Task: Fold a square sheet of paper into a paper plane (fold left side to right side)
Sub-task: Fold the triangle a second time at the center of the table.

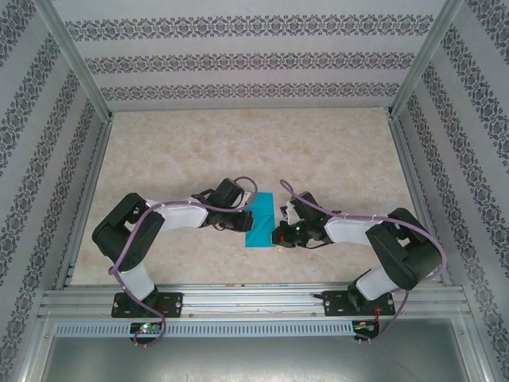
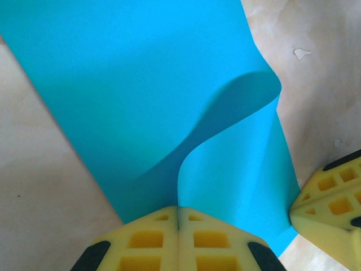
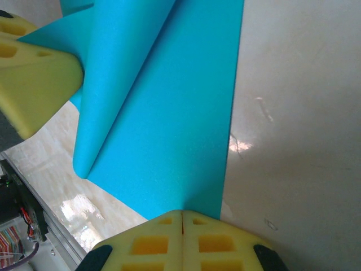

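One teal square sheet of paper (image 1: 260, 220) lies on the marbled table (image 1: 238, 151) between two grippers; left gripper (image 2: 179, 217) pinches its curled-up edge, right gripper (image 3: 182, 217) closed, seemingly nipping the opposite edge

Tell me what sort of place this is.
Probably a purpose-built robot test booth, not a home or workshop: patterned wall panels box in a marble-look tabletop, aluminium frame posts stand at the corners, and the left arm and right arm are bolted to a rail at the near edge.

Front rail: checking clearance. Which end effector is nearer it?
Right: the right end effector grips the paper closer to the rail; the left end effector grips it farther back.
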`<act>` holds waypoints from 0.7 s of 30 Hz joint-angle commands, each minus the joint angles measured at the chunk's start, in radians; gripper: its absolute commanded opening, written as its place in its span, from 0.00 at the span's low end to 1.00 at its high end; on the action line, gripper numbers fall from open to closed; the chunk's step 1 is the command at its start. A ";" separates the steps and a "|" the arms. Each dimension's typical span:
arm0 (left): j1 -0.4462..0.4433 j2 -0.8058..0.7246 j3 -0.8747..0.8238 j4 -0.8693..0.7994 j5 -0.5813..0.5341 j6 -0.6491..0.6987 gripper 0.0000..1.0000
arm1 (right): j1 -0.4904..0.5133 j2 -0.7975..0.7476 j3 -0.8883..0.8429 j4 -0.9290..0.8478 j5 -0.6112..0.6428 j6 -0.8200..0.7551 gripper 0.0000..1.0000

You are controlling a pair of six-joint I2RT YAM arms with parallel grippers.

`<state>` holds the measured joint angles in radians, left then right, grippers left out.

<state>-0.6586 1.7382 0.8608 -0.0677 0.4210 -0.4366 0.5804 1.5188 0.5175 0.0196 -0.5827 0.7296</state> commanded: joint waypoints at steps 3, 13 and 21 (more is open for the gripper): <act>0.019 0.015 0.030 -0.032 -0.024 0.029 0.00 | 0.010 0.042 -0.013 -0.084 0.065 -0.019 0.00; 0.020 0.030 0.029 -0.034 -0.026 0.031 0.00 | 0.008 0.047 -0.007 -0.084 0.057 -0.019 0.00; 0.019 0.041 0.004 -0.030 -0.021 0.028 0.00 | 0.005 0.004 0.015 -0.066 0.012 -0.002 0.00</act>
<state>-0.6533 1.7519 0.8707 -0.0731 0.4152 -0.4286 0.5804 1.5269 0.5285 0.0116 -0.5911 0.7300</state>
